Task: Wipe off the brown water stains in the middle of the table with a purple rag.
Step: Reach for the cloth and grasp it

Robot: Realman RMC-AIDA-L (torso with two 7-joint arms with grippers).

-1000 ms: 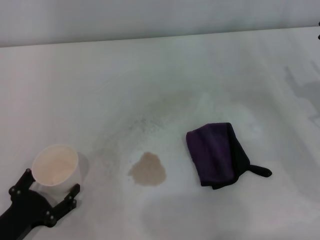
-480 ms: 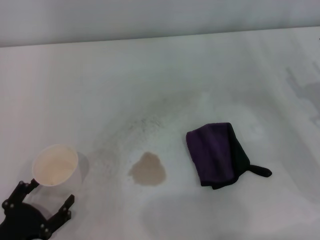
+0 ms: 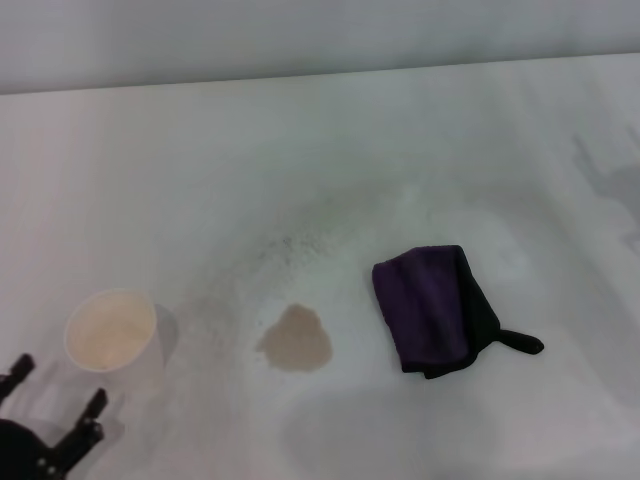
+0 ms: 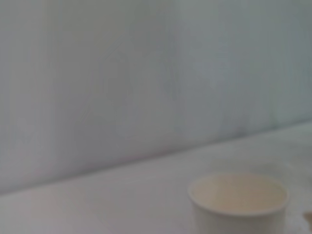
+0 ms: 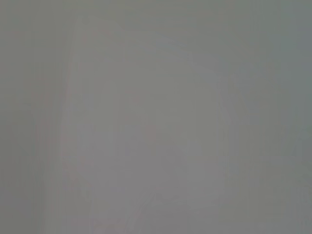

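Head view shows the table [image 3: 330,150], a broad white surface with faint grey speckled smudges across its middle. On it, the brown water stains [image 3: 295,340] form one light-brown, roughly round blotch slightly toward six o'clock of the centre. At three o'clock of the blotch, near it but not touching, lies the purple rag [image 3: 432,308], a crumpled dark purple cloth with black edging along its three o'clock side and a small black tab sticking out toward four o'clock. A strip of bare white surface separates rag and blotch.

At nine o'clock of the blotch, well apart from it, stands a paper cup [image 3: 112,335], upright, its pale rim open upward. At seven o'clock of the cup, in the corner of the view, is the left gripper [image 3: 55,385]; its two black fingers [image 3: 88,412] are spread apart with nothing between them, and they stand clear of the cup. Neither the rag nor the blotch is touched by any gripper.

Left wrist view shows the same cup [image 4: 239,201] close by, standing on the white surface before a plain pale wall.

Right wrist view shows only a uniform grey field; the right gripper is open.
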